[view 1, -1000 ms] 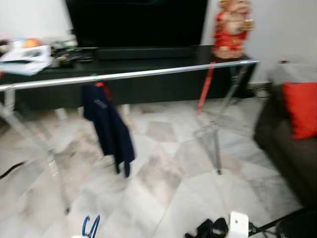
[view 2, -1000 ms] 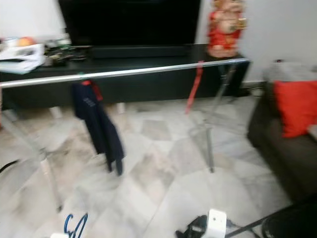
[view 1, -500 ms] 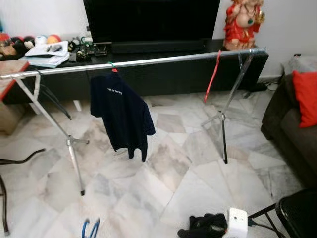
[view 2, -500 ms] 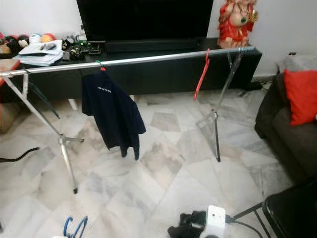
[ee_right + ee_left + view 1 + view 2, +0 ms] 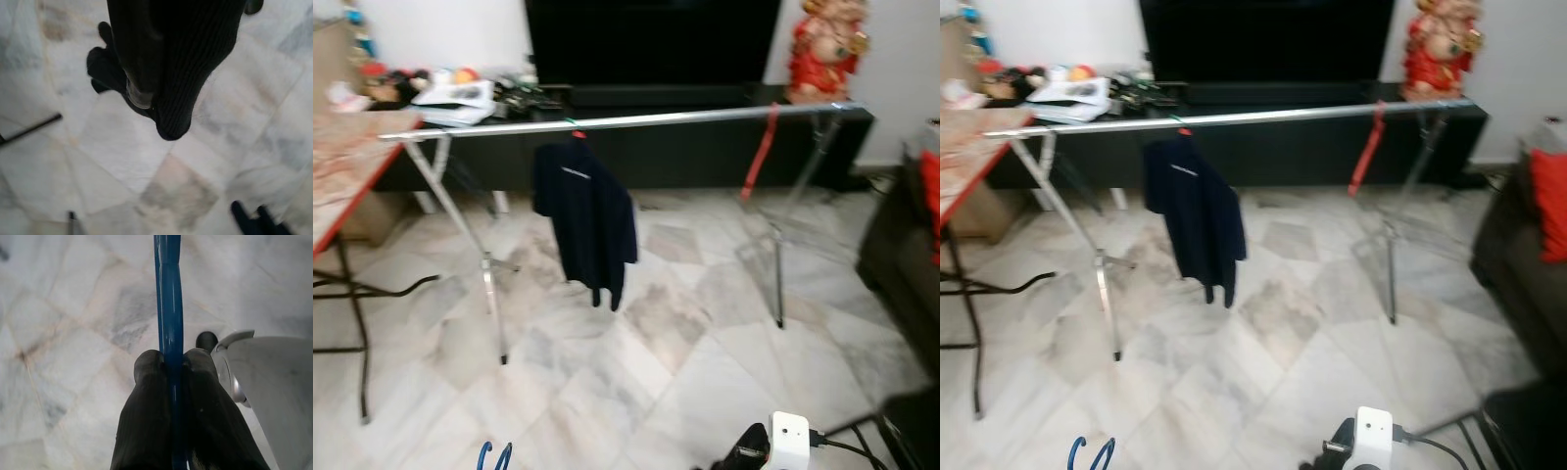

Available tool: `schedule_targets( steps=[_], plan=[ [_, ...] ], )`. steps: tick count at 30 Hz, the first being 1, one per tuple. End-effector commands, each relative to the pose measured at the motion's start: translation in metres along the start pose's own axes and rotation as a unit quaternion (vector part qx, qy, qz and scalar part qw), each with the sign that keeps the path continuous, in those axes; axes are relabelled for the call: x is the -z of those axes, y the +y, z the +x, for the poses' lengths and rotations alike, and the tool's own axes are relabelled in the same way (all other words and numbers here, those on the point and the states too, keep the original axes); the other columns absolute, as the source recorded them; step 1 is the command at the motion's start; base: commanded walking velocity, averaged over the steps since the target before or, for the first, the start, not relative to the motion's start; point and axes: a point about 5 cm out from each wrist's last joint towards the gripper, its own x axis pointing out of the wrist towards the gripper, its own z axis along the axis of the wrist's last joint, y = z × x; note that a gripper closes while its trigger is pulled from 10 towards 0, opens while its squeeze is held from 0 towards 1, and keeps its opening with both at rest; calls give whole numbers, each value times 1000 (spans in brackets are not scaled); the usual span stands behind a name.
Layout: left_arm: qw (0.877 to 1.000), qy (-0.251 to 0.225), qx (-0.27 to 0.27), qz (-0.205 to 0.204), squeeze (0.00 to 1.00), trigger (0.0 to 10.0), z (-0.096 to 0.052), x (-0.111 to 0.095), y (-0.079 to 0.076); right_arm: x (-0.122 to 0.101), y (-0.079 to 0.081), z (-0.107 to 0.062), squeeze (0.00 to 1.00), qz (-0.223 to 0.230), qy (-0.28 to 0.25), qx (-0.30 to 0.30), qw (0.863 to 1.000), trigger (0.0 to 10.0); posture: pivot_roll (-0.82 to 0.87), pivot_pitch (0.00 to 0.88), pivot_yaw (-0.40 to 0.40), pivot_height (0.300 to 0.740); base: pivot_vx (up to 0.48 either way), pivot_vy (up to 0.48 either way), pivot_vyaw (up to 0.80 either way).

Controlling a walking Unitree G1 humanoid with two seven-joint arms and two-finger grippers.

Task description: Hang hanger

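A marble floor (image 5: 685, 382) carries a metal rack (image 5: 607, 122); its rail holds a dark shirt (image 5: 592, 220) and what looks like a red hanger (image 5: 759, 162).

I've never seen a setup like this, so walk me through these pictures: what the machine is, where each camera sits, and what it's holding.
This is a walking humanoid robot with two arms, each ending in a gripper of two black fingers. The two wide pictures come from the twin cameras on its head, looking forward and down into a living room. They show a long metal clothes rail on folding legs, with a dark shirt and a red hanger hanging from it. The two close-up pictures come from cameras on the wrists, looking along the fingers at the marble floor. In the left wrist picture, the left gripper is shut on a blue hanger, presumably headed for the rail. The right gripper hangs over the floor, holding a black knitted cloth.
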Motion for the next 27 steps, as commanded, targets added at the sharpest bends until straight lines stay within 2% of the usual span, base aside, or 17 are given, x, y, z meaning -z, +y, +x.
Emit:
schedule_targets(
  steps=[1, 5, 10, 12, 13, 15, 17, 19, 22, 23, 24, 25, 26, 27],
  plan=[
    [1000, 10, -6, 4, 0, 10000, -2, 6, 4, -10, 10, 3, 0, -3, -20, -14, 1000, 10000, -20, 67, -1, 740, 0, 0, 800],
    [1000, -9, -8, 7, 0, 10000, -1, -1, 6, -18, 12, 5, 0, -3, -30, -17, 999, 10000, -19, 68, -1, 740, 0, 0, 155],
    [996, -88, -4, 16, 0, 10000, 6, -43, 19, -46, 19, 11, 0, -29, -66, -40, 997, 10000, -20, 69, -3, 740, 0, 0, 0],
    [985, -146, 48, 73, 0, 10000, 8, -79, 17, -68, 25, 15, 0, -47, -94, -52, 993, 10000, -14, 68, -5, 740, 0, 0, 0],
    [980, -159, 71, 94, 0, 10000, 8, -89, 15, -75, 27, 16, 0, -52, -103, -56, 992, 10000, -12, 67, -4, 740, 0, 0, 0],
    [968, -180, 110, 136, 0, 10000, 7, -105, 11, -87, 31, 17, 0, -64, -115, -61, 989, 10000, -12, 67, -4, 740, 0, 0, 0],
    [964, -185, 120, 149, 0, 10000, 6, -109, 9, -89, 32, 18, 0, -69, -116, -61, 989, 10000, -12, 67, -4, 740, 0, 0, 0],
    [943, -185, 181, 209, 0, 10000, 3, -121, 0, -99, 38, 19, 0, -110, -119, -64, 985, 10000, -14, 67, -3, 740, 0, 0, 0],
    [906, -166, 280, 270, 0, 10000, -4, -132, -16, -108, 48, 20, 0, -157, -115, -76, 978, 10000, -15, 70, -6, 740, 0, 0, 0],
    [880, -146, 324, 316, 0, 10000, -8, -136, -23, -112, 53, 21, 0, -174, -112, -82, 975, 10000, -12, 69, -8, 740, 0, 0, 0],
    [880, -146, 324, 316, 0, 10000, -8, -136, -23, -112, 53, 21, 0, -174, -112, -82, 975, 10000, -12, 69, -8, 740, 0, 0, 0],
    [869, -133, 341, 332, 0, 10000, -10, -136, -25, -114, 55, 21, 0, -178, -112, -83, 974, 10000, -12, 69, -8, 740, 0, 0, 0],
    [853, -116, 369, 352, 0, 10000, -14, -138, -29, -118, 57, 21, 0, -179, -112, -84, 974, 10000, -11, 69, -9, 740, 0, 0, 0],
    [845, -112, 380, 358, 0, 10000, -16, -140, -31, -120, 57, 21, 0, -179, -113, -84, 974, 10000, -11, 69, -9, 740, 0, 0, 0]
  ],
)
